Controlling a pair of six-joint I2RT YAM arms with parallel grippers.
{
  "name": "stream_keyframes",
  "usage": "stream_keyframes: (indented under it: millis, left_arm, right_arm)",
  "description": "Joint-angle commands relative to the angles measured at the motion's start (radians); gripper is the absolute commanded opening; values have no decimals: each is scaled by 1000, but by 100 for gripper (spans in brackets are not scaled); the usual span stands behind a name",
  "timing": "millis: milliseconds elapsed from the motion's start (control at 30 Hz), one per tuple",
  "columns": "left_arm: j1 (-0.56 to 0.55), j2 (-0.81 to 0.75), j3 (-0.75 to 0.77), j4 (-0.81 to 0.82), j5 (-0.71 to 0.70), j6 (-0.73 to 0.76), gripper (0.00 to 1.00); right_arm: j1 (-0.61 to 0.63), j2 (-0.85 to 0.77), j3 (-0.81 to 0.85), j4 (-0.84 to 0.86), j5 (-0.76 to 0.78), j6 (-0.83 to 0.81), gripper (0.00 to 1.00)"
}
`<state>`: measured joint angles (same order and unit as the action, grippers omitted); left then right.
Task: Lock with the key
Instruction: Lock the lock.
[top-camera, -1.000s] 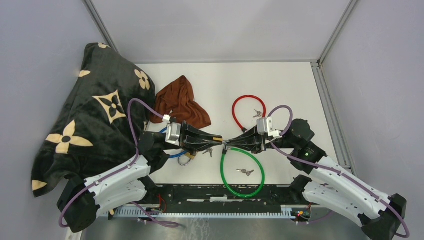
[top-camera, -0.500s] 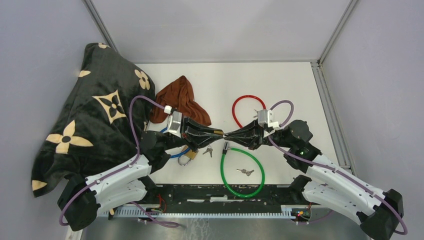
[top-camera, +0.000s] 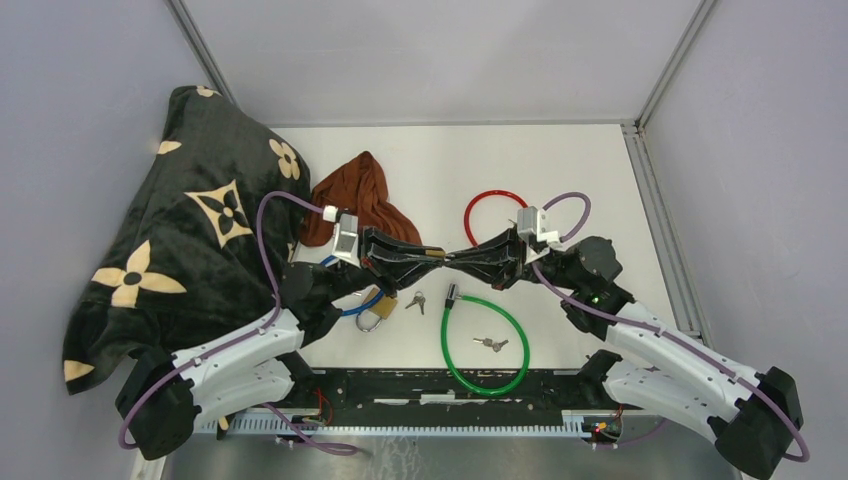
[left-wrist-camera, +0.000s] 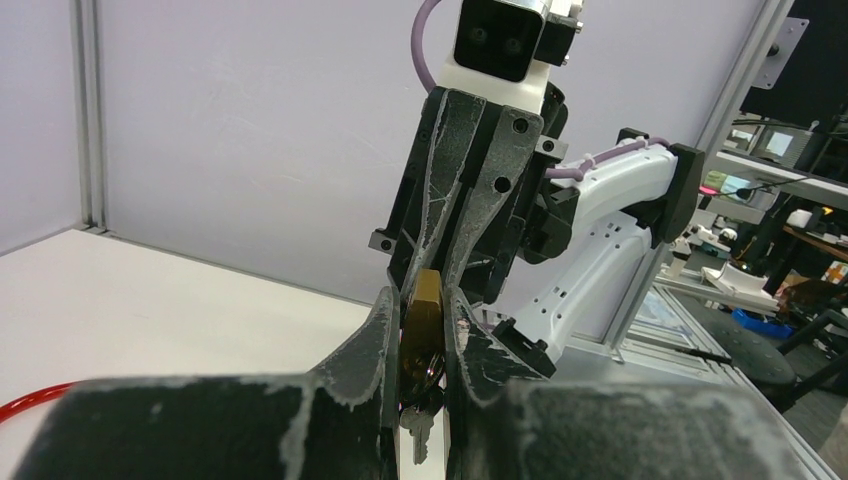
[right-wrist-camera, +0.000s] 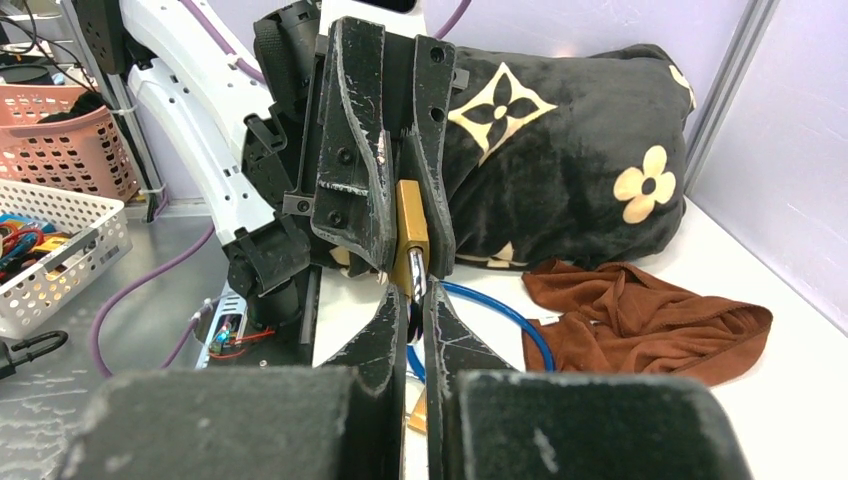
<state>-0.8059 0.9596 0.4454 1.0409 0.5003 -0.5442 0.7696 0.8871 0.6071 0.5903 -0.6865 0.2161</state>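
The left gripper (left-wrist-camera: 423, 335) is clenched on the flat faces of the small brass padlock (left-wrist-camera: 427, 300) and holds it above the white table (top-camera: 560, 170). Directly opposite, tip to tip, the right gripper (right-wrist-camera: 415, 297) is pinched on the thin silver metal key (right-wrist-camera: 417, 277). The key's blade meets the padlock's near end. The key's long axis lies along the line joining both grippers, crosswise in the top view. The turn should therefore be a right wrist roll about that line while the left arm braces. Seating depth cannot be determined.
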Motion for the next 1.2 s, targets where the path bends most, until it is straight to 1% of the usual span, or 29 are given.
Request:
stream_keyframes:
  millis: [0,67,100,233,267,333,467,600,767,867,900,1000,1067,1167]
  left_arm:
    - [-70,100,33,-174,-40,-63,2]
    - [-72,108,37,-179,-37,-56,2]
    - [-69,108,41,-189,-37,-48,2]
    - [-71,108,51,-251,-58,14,2]
    - [-70,115,48,-243,-74,20,2]
    - [-81,137,50,-210,-86,31,2]
    - [-92,151,63,-217,-62,42,2]
    - [-102,154,37,-151,-69,8,2]
    - [-105,130,29,-162,-83,32,2]
    - [-97,93,8,-179,-124,85,2]
    - [-87,71,-1,-189,-138,117,2]
    - [-49,4,-26,-202,-161,195,2]
    - [-22,-28,-32,-213,-139,218,2]
    - [-4,-69,-40,-249,-105,251,2]
  right_arm:
    - [63,71,55,50,-127,-10,0]
    - [65,82,69,15,-141,-36,0]
    - [64,87,84,-31,-152,-69,0]
    - [69,131,182,-308,-164,-281,0]
    - [71,142,198,-330,-162,-307,0]
    - [71,162,218,-319,-160,-317,0]
    - [71,181,245,-363,-139,-364,0]
    - [71,181,244,-310,-165,-340,0]
    - [71,176,244,-308,-169,-334,0]
    - [68,146,235,-373,-146,-373,0]
    - [64,127,226,-405,-141,-389,3]
    - [54,66,217,-518,-100,-449,19]
    - [44,30,212,-601,-53,-483,30]
    - [26,1,206,-696,-12,-521,41]
